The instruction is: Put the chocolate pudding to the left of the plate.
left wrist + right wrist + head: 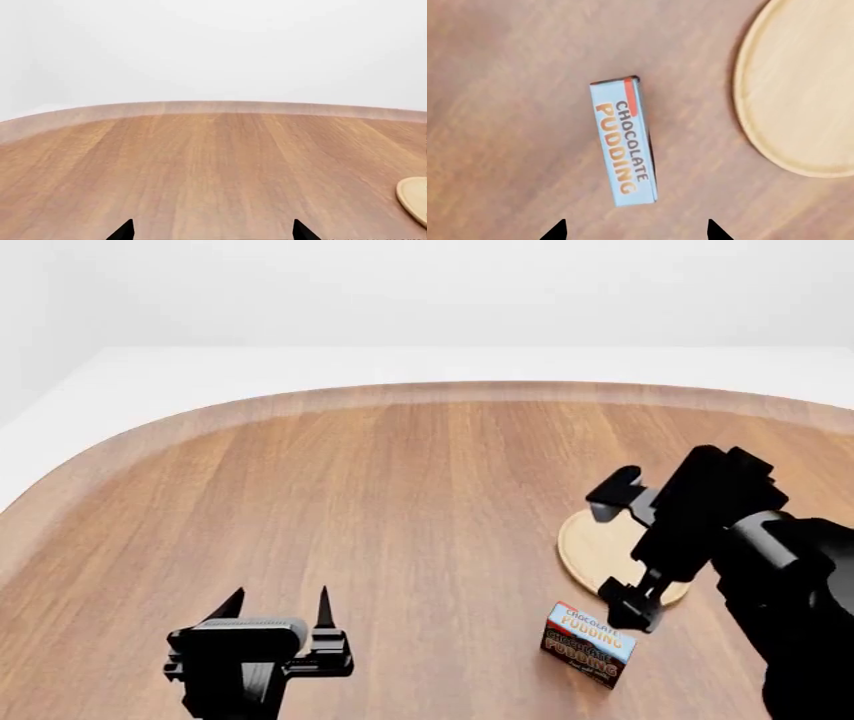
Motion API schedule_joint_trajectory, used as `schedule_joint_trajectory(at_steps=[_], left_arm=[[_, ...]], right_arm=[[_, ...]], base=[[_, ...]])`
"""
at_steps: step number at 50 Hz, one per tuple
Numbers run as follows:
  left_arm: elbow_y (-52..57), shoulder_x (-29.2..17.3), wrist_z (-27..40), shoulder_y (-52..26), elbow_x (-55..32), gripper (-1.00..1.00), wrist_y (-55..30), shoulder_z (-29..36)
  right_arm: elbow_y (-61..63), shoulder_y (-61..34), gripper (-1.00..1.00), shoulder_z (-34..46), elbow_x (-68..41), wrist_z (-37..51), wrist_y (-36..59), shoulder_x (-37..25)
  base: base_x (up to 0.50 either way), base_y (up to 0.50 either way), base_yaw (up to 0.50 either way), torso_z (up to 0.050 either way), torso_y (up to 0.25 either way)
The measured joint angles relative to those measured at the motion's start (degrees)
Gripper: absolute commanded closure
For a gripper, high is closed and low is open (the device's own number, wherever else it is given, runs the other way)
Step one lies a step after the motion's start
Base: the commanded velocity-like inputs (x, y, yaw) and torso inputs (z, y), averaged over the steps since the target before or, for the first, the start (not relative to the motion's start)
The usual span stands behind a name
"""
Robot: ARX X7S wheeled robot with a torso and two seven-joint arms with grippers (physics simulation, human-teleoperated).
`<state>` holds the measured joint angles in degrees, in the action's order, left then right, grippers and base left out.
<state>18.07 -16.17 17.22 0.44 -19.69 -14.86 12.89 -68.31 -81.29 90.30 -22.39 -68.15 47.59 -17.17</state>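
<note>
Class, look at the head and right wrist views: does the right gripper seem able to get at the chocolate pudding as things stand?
Probably yes. The right gripper hangs above the chocolate pudding, open, with bare table around the carton. The plate lies beside it, apart, not blocking the way.

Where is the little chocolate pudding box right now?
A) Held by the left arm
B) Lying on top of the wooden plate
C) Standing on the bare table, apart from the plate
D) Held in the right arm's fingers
C: the chocolate pudding stands on the table by itself, with wood showing between it and the plate; the right gripper hangs above it, gripping nothing.
</note>
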Motion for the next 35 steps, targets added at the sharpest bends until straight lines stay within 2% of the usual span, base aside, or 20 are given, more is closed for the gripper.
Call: schedule_joint_trajectory(at_steps=[18,25,35], left_arm=[[1.37,-0.74,0.69,-0.51,-0.40,-1.00,-1.55,0.50],[7.75,-3.00,2.20,-4.55,-4.77,-1.00,-11.17,-0.96],[12.77,-5.05,3.61,-12.76,-12.54,-1.00,-24.10,-3.77]], right_arm=[[-5.50,2.27,-1.00,-3.88,5.47,-1.75,-2.41,2.72],[-6.05,2.65,-1.00,-5.99,8.08,-2.34,-2.47,3.02],[-6.39,3.04,-1.00,-8.52,11.32,-3.04,-2.50,3.34]], base=[[0.00,0.00,0.00,0.000,0.000],[0.00,0.00,0.00,0.000,-0.018],[0.00,0.00,0.00,0.000,-0.243]])
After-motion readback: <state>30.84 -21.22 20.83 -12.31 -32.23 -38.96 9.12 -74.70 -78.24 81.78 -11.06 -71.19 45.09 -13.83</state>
